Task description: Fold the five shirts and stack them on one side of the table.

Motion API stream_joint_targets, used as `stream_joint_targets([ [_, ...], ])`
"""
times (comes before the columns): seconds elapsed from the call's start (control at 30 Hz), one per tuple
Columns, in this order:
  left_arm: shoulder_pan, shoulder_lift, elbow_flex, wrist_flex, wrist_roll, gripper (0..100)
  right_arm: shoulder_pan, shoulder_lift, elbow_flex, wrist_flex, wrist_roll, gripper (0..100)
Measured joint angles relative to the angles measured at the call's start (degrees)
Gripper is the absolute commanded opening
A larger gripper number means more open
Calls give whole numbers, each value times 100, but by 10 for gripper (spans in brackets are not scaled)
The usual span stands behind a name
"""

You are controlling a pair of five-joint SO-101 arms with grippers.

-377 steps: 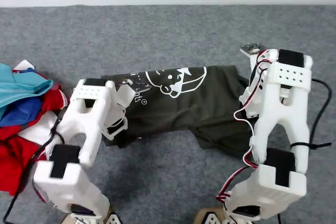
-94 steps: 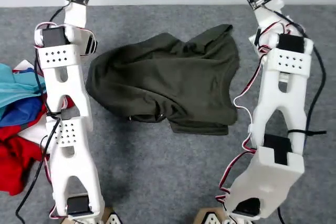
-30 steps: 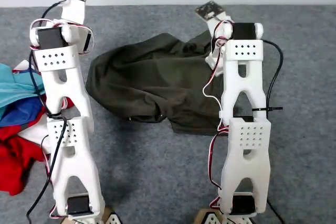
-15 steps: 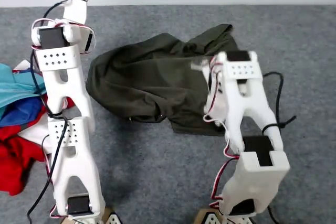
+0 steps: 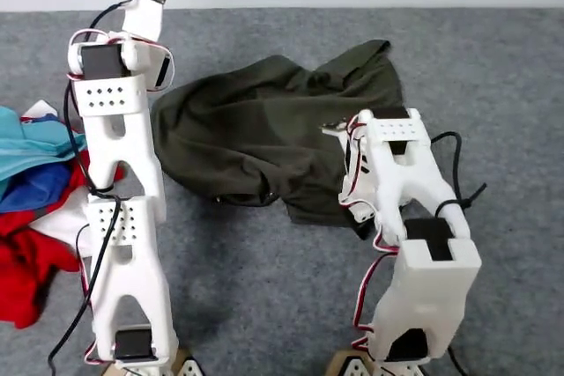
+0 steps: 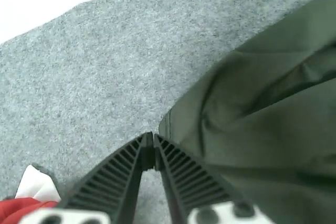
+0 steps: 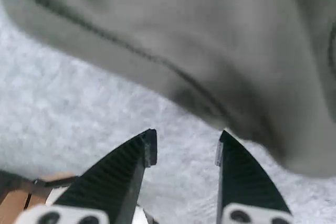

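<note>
A dark olive shirt (image 5: 264, 138) lies rumpled and partly folded over itself in the middle of the grey table. My left gripper (image 6: 153, 142) is shut, its tips at the shirt's (image 6: 252, 108) left edge; nothing shows between its fingers. In the high view this gripper (image 5: 162, 72) sits at the far left of the shirt on an outstretched arm. My right arm (image 5: 397, 165) is drawn back over the shirt's near right part. My right gripper (image 7: 185, 148) is open just above the table, beside the shirt's hem (image 7: 157, 61).
A heap of other shirts (image 5: 31, 191), teal, blue, red and white, lies at the table's left edge beside the left arm. Bare grey table (image 5: 264, 288) stretches between the two arm bases and to the right of the right arm.
The right arm has pulled back from the shirt's far right corner to its near edge. The left arm has stretched far out and risen. Earlier the shirt lay flatter, print up.
</note>
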Motion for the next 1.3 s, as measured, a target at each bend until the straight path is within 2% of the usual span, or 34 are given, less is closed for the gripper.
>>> stream_joint_targets([
  [0.17, 0, 0, 0, 0, 0, 6, 264, 97, 0, -316, -9, 201],
  [0.4, 0, 0, 0, 0, 0, 6, 273, 105, 0, -527, -53, 201],
  [0.97, 0, 0, 273, 0, 0, 6, 123, 1152, -1222, -149, -264, 196],
  [1.03, 0, 0, 343, 0, 0, 6, 44, 1160, -1231, -26, -264, 171],
  [1.2, 0, 0, 378, 0, 0, 6, -202, 1213, -1327, 35, -114, 34],
  [1.3, 0, 0, 378, 0, -9, 6, -211, 1248, -1433, 70, 105, 20],
])
